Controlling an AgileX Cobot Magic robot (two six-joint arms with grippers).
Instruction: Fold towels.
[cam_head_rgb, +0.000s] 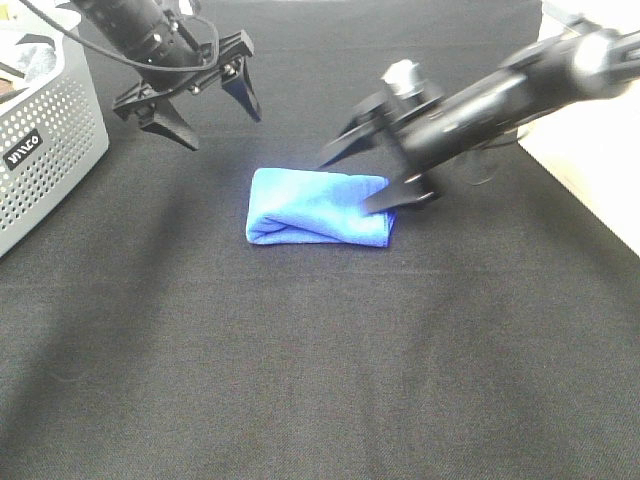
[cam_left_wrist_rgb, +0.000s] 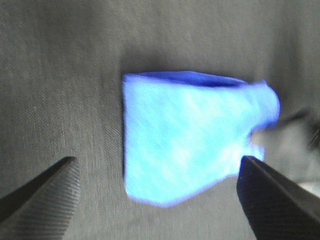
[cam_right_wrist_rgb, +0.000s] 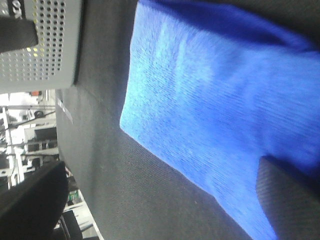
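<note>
While folded, towel (cam_head_rgb: 318, 207) lies below right pincer (cam_head_rgb: 365, 175) tip.

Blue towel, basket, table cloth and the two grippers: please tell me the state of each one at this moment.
blue towel: folded, lying flat on the cloth.
left gripper: open, empty, in the air, apart from the towel.
right gripper: open, one finger above the towel's right edge.
basket: upright at the left edge, holding something dark.
black cloth: spread flat over the table.
</note>
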